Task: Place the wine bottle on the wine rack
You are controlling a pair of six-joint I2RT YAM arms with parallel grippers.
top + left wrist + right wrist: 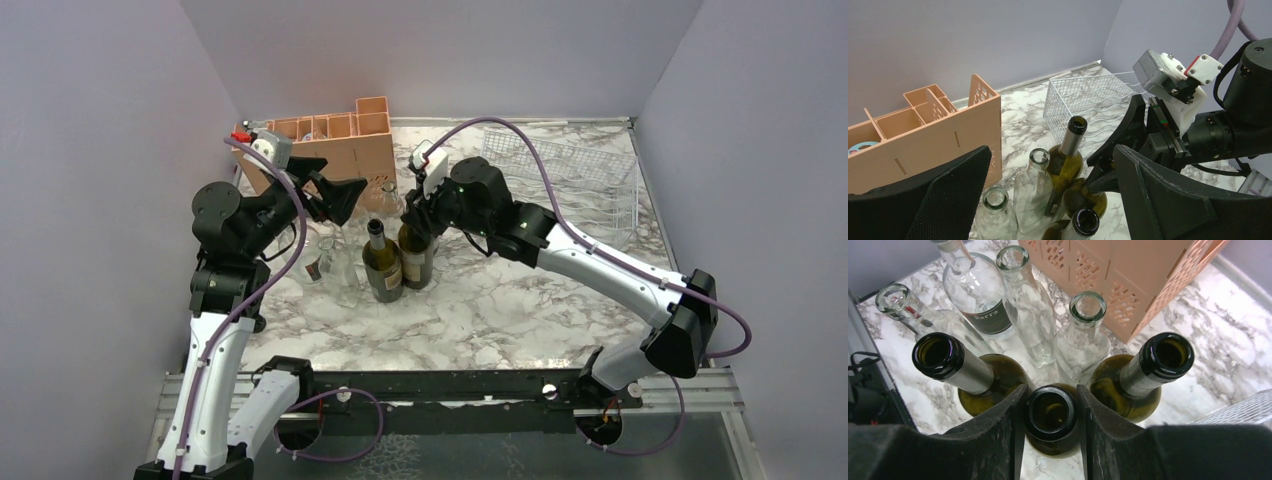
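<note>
Three dark green wine bottles stand upright together near the table's middle. My right gripper (412, 215) is shut on the neck of the middle one (1052, 412), one finger on each side of its rim; its body shows in the top view (417, 262) and the left wrist view (1083, 197). The white wire wine rack (570, 180) sits at the back right, apart from the bottles, and also shows in the left wrist view (1088, 97). My left gripper (335, 190) is open and empty, hovering over the bottle cluster's left side (1048, 200).
Another green bottle (383, 265) stands just left of the held one, and a third (1168, 355) on its other side. Several clear glass bottles (1028, 310) crowd behind them. A peach-orange compartment crate (330, 145) stands at the back left. Walls close in on both sides.
</note>
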